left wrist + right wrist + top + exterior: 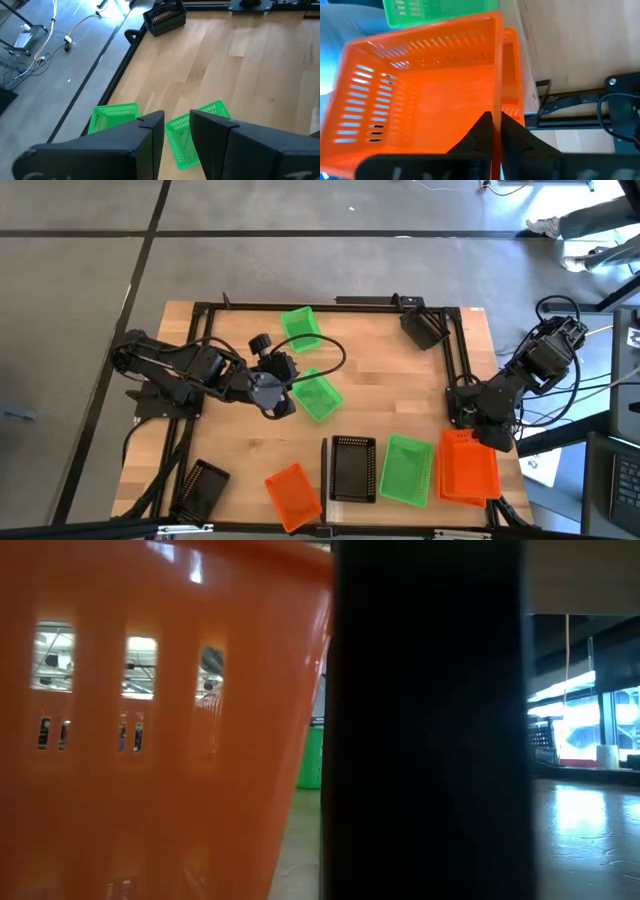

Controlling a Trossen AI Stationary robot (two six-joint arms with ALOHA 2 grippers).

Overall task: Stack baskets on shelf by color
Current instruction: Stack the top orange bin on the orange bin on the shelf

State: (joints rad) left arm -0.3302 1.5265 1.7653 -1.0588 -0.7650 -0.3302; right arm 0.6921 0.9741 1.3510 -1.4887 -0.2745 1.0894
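My right gripper (495,120) is at the table's right near corner, shut on an orange basket (420,90) that hangs over a second orange basket (512,70). In the high view this pair (467,467) lies beside a green basket (407,470) and a black basket (352,468). My left gripper (176,125) is open mid-table, above the edge of a green basket (192,135); it touches nothing. Another green basket (301,327) rests near the far edge. I cannot make out the pale shelf board apart from the tabletop. My right gripper pinches the upper orange basket by the rim of one side wall (496,95), one finger inside the basket and one outside. The fingers come from above, slanting down. The basket hangs above the lower orange basket.
A single orange basket (293,495) lies at the near edge, a black basket (425,328) at the far right corner, and another black basket (203,488) at the near left corner by the frame. In the low view an orange basket (150,720) and a dark object (425,720) block most of the picture.
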